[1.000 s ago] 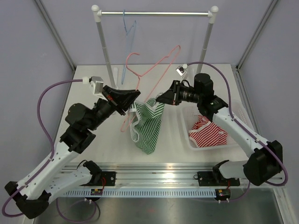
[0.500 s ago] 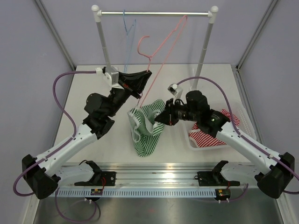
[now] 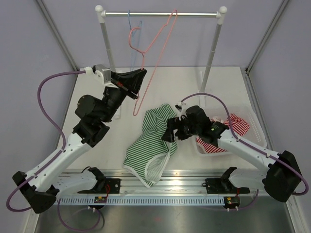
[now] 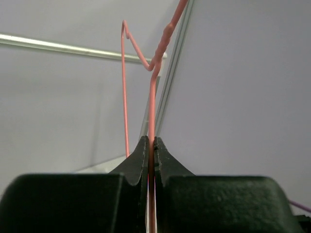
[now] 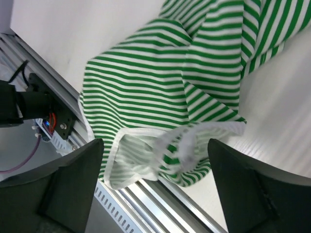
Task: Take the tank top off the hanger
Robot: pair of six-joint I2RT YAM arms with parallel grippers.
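- The tank top (image 3: 150,145) (image 5: 160,97), striped green and white, lies crumpled on the table (image 3: 165,90) at its near edge, off the hanger.
- The right gripper (image 3: 170,133) (image 5: 154,141) hovers just above it, fingers spread wide and holding nothing.
- Just right of that, a white bin (image 3: 245,116) holds a red-and-white striped garment (image 3: 226,131).
- The left gripper (image 3: 141,75) (image 4: 151,143) pinches the wire of the bare pink hanger (image 3: 155,53) (image 4: 153,87), held up in the air.

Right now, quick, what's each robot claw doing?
Left gripper: shut on the pink hanger.
Right gripper: open, holding nothing, over the green striped tank top.
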